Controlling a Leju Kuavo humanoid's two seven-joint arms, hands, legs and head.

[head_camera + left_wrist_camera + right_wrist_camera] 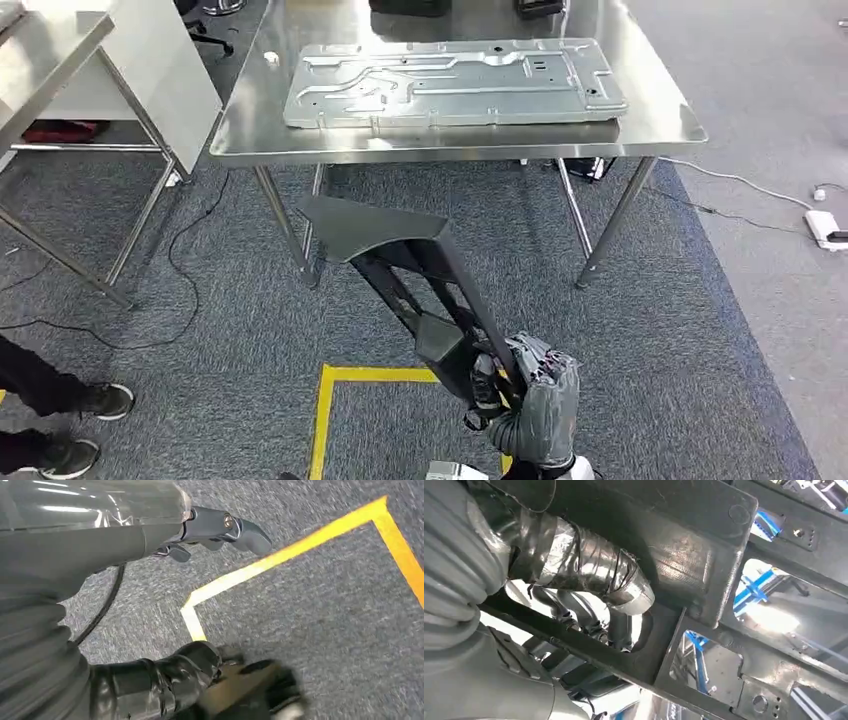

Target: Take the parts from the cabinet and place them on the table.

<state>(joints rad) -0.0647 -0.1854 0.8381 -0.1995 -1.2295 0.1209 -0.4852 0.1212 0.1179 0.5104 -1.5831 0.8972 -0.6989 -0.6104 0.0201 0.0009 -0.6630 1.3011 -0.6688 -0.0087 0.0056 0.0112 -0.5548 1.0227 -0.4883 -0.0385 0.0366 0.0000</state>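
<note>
My right hand (535, 400) grips the lower end of a long black metal frame part (400, 260), low in the head view. The part slants up and to the left, and its wide flat end hangs in front of the steel table (450, 150), below the tabletop edge. A silver stamped metal panel (450, 85) lies flat on that table. In the right wrist view my taped fingers (589, 565) wrap a bar of the black frame part (704, 555). My left hand (150, 680) hangs over the carpet, thumb apart from the dark fingers, holding nothing.
A second steel table (60, 60) stands at the left. A person's shoes (90, 400) are at the lower left. Yellow tape (330, 400) marks a square on the carpet. A white power strip (825, 228) and cables lie to the right.
</note>
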